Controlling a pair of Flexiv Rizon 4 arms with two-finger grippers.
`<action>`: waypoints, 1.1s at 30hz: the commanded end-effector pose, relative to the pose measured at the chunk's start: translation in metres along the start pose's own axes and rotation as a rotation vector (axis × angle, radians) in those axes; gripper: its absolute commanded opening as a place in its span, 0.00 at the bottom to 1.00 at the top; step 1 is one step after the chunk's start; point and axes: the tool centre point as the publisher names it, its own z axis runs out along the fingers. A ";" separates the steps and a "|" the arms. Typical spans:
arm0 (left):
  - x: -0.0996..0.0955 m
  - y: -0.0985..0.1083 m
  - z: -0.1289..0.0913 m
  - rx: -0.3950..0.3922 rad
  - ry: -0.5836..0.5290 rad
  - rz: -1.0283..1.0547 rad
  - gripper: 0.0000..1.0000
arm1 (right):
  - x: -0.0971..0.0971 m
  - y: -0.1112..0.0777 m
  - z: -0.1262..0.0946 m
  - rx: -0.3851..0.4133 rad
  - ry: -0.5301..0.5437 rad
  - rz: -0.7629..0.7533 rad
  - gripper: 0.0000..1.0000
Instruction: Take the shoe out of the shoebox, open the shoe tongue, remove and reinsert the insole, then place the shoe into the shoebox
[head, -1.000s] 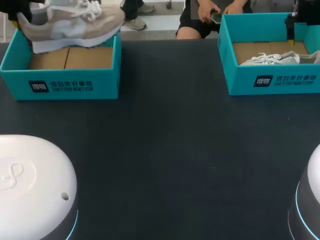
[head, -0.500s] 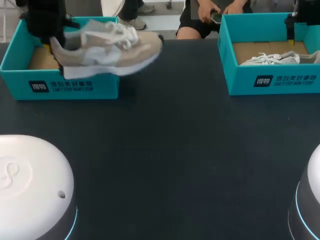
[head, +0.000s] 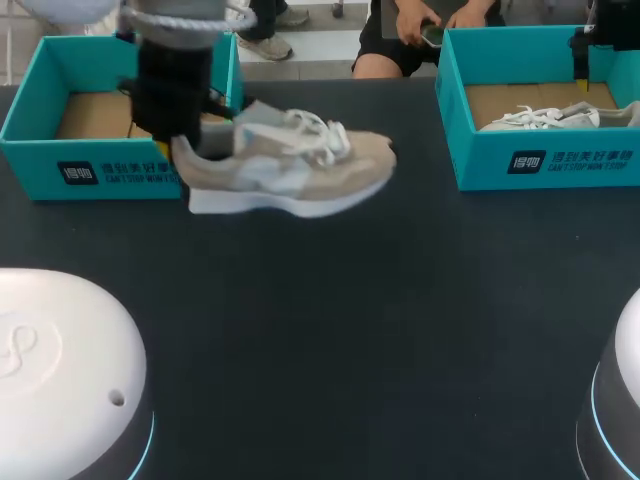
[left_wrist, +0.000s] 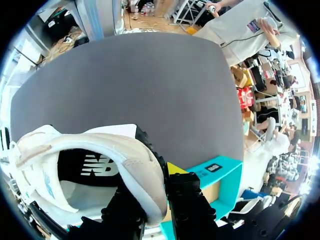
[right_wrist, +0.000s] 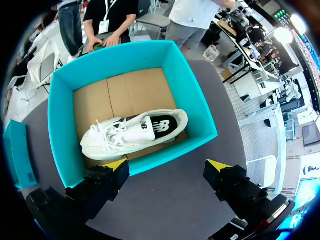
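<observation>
A beige and white sneaker (head: 290, 170) hangs over the table just in front and to the right of the left teal shoebox (head: 120, 172), toe pointing right. My left gripper (head: 200, 148) is shut on its heel. In the left wrist view the heel collar (left_wrist: 142, 172) is pinched between the black fingers of the left gripper (left_wrist: 156, 200), and the dark insole (left_wrist: 87, 167) shows inside. My right gripper (right_wrist: 167, 165) stands open above the near wall of the right teal shoebox (right_wrist: 60, 125), which holds a white sneaker (right_wrist: 135, 131).
The left shoebox shows a bare cardboard floor (head: 95, 115). The right shoebox (head: 540, 160) sits at the far right with the white sneaker (head: 550, 117) in it. Dark table (head: 350, 330) spreads between and in front of the boxes.
My left arm has carried the beige sneaker out from above the left shoebox, rightwards and toward the front of the table. The right arm has kept still.
</observation>
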 end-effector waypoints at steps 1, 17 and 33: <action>-0.021 -0.014 0.000 -0.011 0.040 0.010 0.00 | -0.001 -0.001 0.000 -0.001 0.002 -0.001 1.00; -0.037 -0.024 0.001 -0.005 0.050 0.030 0.00 | -0.001 -0.001 0.000 -0.001 0.002 -0.001 1.00; -0.056 -0.030 0.036 0.064 0.062 0.011 0.00 | -0.001 -0.001 0.000 -0.001 0.002 -0.001 1.00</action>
